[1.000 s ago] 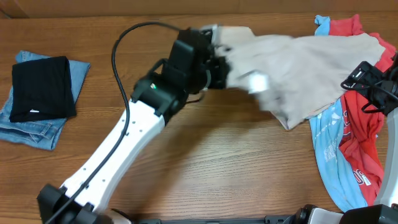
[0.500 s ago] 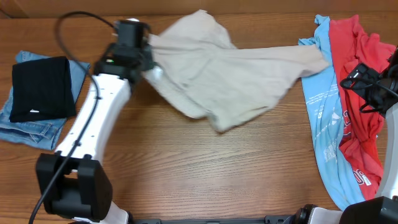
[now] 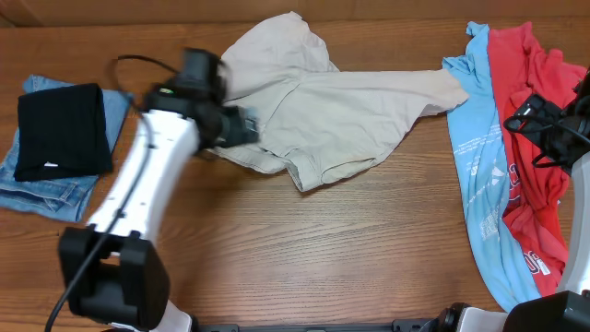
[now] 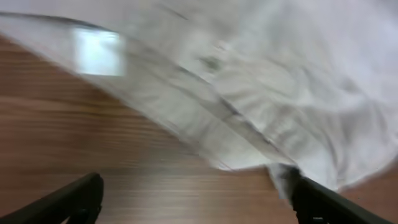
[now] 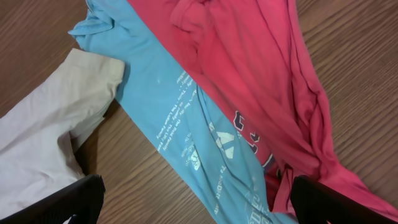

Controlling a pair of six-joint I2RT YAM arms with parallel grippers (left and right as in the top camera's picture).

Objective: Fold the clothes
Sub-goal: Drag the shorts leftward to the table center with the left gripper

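1. The khaki shorts [image 3: 341,111] lie rumpled at upper centre of the overhead frame. One leg end touches the light-blue T-shirt [image 3: 479,175], and the red T-shirt [image 3: 530,138] lies at far right.
2. We see the left gripper [image 4: 193,183] wide and empty by the shorts' edge. The right gripper [image 5: 193,186] is also wide and empty above the T-shirts.
3. We judge that folding over these bunched layers would trap creases, and that tugging the leg could drag the blue shirt along.
4. We see no containers.
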